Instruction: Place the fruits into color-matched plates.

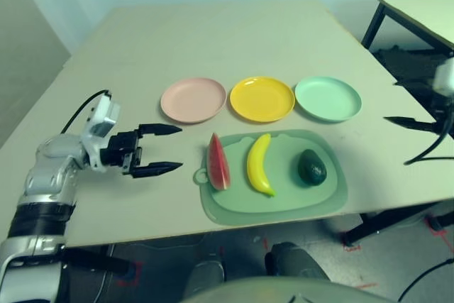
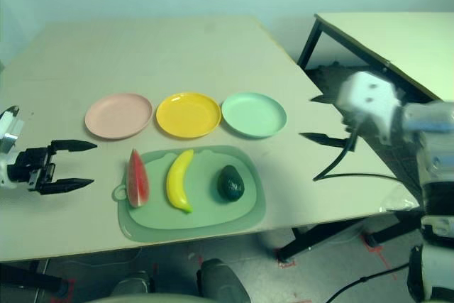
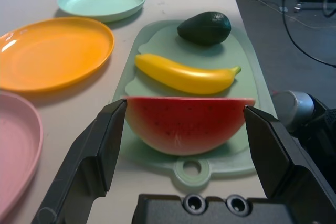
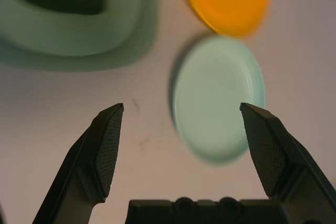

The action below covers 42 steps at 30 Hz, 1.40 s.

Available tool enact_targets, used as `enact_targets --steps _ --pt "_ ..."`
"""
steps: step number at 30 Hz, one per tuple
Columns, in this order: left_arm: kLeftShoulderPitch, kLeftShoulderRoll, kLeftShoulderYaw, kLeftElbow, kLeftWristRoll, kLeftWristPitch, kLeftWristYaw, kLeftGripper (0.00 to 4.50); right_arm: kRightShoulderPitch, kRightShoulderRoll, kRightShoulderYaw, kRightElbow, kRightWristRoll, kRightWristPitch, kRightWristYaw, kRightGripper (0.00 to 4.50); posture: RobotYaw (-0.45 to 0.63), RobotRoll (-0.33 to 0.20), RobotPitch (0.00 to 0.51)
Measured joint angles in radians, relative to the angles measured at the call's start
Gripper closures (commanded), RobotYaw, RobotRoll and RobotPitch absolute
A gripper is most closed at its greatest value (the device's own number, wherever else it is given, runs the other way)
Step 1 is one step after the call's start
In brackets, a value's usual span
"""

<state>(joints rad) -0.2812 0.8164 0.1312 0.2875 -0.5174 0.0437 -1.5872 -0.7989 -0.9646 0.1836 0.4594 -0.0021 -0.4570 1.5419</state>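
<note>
Nothing sorted yet: 3 fruits on mat, 3 plates bare.

Watermelon wedge (image 1: 218,163), banana (image 1: 259,165) and avocado (image 1: 311,167) all lie on the green mat (image 1: 284,207) at lower centre of the left eye view; pink plate (image 1: 193,99), yellow plate (image 1: 262,98) and green plate (image 1: 328,98) sit in a row just above it. Left gripper (image 1: 157,150) at left, fingers spread wide, holding nothing, aimed at the watermelon. Right gripper (image 2: 318,118) at right edge, fingers apart, holding nothing, near the green plate. All three placements left.
</note>
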Motion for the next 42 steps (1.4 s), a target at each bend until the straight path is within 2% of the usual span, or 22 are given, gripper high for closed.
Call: enact_targets --steps 3,8,13,19,24,29,39,42 --pt "-0.009 -0.003 -0.002 0.018 0.011 -0.018 0.004 0.00 -0.060 0.081 0.120 0.015 -0.014 -0.128 0.054 0.05 -0.13 0.000 0.030" --pt "-0.009 -0.002 0.005 0.026 0.012 -0.020 0.022 0.00 -0.090 0.110 0.277 0.005 0.011 -0.231 0.064 0.05 -0.11 0.000 0.043" --pt "-0.002 -0.001 0.006 0.025 0.012 -0.026 0.029 0.00 -0.099 0.042 0.445 -0.064 0.075 -0.274 0.065 0.05 -0.11 0.000 0.047" --pt "0.020 -0.001 0.007 0.023 0.011 -0.027 0.043 0.00 -0.114 -0.022 0.573 -0.135 0.123 -0.271 0.067 0.05 -0.11 0.000 0.052" --pt "-0.001 -0.001 0.007 0.015 0.011 -0.026 0.061 0.00 -0.112 -0.013 0.587 -0.176 0.127 -0.267 0.067 0.05 -0.11 0.000 0.050" --pt "-0.019 -0.002 0.005 -0.014 0.011 -0.010 0.073 0.00 -0.078 0.048 0.587 -0.205 0.117 -0.235 0.067 0.05 -0.11 0.000 0.048" --pt "-0.031 -0.004 0.006 -0.043 0.008 0.016 0.098 0.00 -0.037 0.096 0.585 -0.207 0.013 -0.213 0.068 0.05 -0.10 0.000 0.047" --pt "-0.027 -0.004 0.006 -0.051 0.008 0.016 0.097 0.00 -0.025 0.104 0.579 -0.202 -0.006 -0.193 0.068 0.70 -0.10 0.000 0.049"
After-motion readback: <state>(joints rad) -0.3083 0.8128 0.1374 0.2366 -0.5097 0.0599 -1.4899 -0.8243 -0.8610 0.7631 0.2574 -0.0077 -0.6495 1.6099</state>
